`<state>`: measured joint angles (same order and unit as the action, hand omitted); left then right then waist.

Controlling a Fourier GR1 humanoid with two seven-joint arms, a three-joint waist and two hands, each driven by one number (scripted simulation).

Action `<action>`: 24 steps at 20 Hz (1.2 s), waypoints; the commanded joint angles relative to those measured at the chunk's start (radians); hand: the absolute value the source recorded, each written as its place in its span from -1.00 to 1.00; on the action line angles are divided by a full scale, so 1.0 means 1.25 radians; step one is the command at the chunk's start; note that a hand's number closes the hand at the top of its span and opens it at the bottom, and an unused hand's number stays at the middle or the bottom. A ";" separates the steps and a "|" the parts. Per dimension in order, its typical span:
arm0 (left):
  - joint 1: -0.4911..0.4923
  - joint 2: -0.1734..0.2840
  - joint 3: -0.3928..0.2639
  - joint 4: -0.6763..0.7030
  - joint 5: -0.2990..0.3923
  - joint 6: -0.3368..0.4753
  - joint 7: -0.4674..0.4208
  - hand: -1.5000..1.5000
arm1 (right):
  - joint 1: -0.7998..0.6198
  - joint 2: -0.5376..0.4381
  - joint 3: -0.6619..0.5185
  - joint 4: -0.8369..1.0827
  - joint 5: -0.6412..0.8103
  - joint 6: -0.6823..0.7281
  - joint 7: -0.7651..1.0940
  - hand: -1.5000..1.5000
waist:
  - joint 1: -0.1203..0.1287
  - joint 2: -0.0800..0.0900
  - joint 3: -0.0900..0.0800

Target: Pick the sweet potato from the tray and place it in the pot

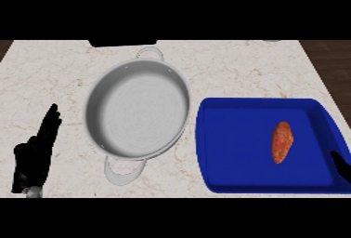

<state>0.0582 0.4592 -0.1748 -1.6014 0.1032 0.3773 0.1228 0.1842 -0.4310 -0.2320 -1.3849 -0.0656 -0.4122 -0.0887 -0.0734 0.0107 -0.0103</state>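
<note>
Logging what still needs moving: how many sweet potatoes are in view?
1. The sweet potato lies in the right part of the blue tray; the pot beside it holds none.

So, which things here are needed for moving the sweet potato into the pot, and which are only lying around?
Needed:
sweet potato
blue tray
pot
right hand, at the tray's right edge

Not needed:
left hand, resting open at the left
dark object at the counter's far edge
</note>
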 commanded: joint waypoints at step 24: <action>-0.091 0.030 0.040 0.071 0.003 -0.104 0.021 0.00 | -0.072 -0.215 0.218 -0.352 0.149 0.345 0.966 -1.00 | 0.082 -0.001 0.008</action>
<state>-0.0073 0.5049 -0.1185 -1.5312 0.1239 0.2460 0.1249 0.2115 -0.6860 -0.0093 -1.8761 0.2055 -0.1151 0.9841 0.0296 0.0084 -0.0027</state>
